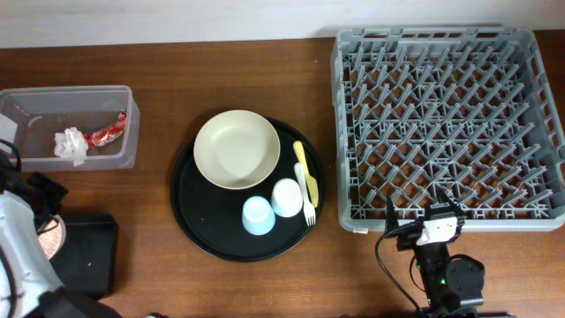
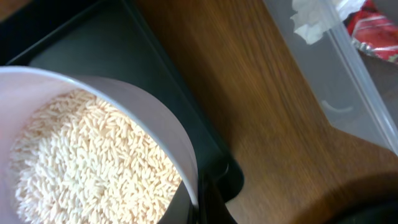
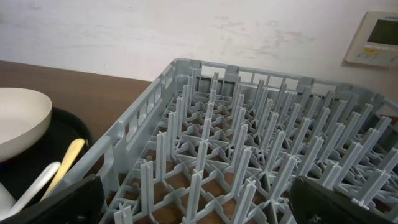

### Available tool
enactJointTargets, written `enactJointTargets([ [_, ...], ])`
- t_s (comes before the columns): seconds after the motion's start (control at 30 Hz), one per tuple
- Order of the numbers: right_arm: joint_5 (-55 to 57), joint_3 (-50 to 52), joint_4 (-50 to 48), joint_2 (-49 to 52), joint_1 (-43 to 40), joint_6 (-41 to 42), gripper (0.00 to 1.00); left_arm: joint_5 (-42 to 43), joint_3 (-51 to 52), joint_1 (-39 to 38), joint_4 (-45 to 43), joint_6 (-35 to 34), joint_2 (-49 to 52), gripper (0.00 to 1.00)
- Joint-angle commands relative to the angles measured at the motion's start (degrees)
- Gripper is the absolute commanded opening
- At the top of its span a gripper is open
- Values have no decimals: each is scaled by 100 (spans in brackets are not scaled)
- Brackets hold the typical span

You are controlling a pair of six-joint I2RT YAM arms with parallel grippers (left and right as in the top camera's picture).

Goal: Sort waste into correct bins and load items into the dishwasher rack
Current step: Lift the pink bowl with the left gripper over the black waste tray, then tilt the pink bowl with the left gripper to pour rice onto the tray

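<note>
The left gripper (image 2: 206, 200) is closed on the rim of the pink bowl (image 2: 163, 127), which is full of rice (image 2: 87, 155), small matte white grains. Just below it lies the bin (image 2: 93, 43), flat, black and smooth. I think the step is to pour the rice there. It is better to bring the bowl's lip well inside the bin and tilt slowly, because such grains bounce easily on hard wood.

The right gripper (image 1: 424, 216) stands wide and empty at the rack's front. On the round tray (image 1: 203, 231) wait the glossy cream bowl (image 1: 237, 148), two cups and the fork (image 1: 305, 181). Farther, the clear thin-walled tub (image 1: 129, 132) holds a crumpled tissue (image 1: 71, 143) and a shiny red wrapper (image 1: 108, 131). The rack (image 1: 441, 115) is grey plastic with many pegs.
</note>
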State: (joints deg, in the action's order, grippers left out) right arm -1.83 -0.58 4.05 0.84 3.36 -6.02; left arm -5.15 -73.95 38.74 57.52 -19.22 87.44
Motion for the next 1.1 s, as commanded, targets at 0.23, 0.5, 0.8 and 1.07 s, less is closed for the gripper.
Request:
enactJointTargets([
  [0.23,-52,26,26,-37,-37,44,98,1958,22,1043,-588,909,267,0],
  [0.5,-52,26,26,-37,-37,44,98,2192,267,1432,-466,953,267,0],
  [0.8,-52,26,26,-37,-37,44,98,3309,404,1438,-879,2039,267,1],
  [1.07,-55,26,26,-37,-37,44,98,4802,1408,1937,-1650,2546,264,1],
])
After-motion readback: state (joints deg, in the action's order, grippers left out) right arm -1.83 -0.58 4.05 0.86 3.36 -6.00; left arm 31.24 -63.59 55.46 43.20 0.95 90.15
